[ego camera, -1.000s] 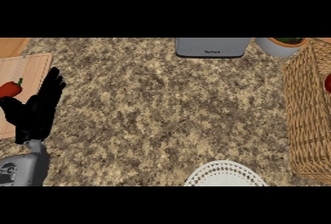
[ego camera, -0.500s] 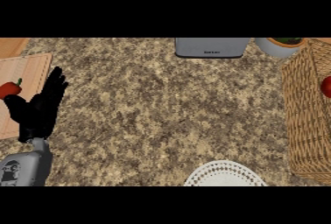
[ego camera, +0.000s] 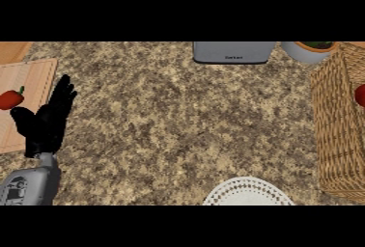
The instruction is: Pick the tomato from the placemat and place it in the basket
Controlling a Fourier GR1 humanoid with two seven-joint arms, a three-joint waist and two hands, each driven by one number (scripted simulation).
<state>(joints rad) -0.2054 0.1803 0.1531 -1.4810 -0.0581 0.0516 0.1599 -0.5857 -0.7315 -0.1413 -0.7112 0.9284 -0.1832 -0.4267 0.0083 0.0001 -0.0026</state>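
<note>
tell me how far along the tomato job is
Not done yet: a red round thing, likely the tomato, is still to be set down in the basket at the right edge. In hand: likely the tomato, in the right hand; the left hand is open by the wooden mat, where a red pepper lies. Left: little, it seems.

Tomato (ego camera: 360,95) over basket (ego camera: 335,130), far right

Even, bright lighting; no hard shadows; no glare.

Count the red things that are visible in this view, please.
2: a red pepper on the wooden board at left, and a red object over the basket at right, partly cut off.
</note>
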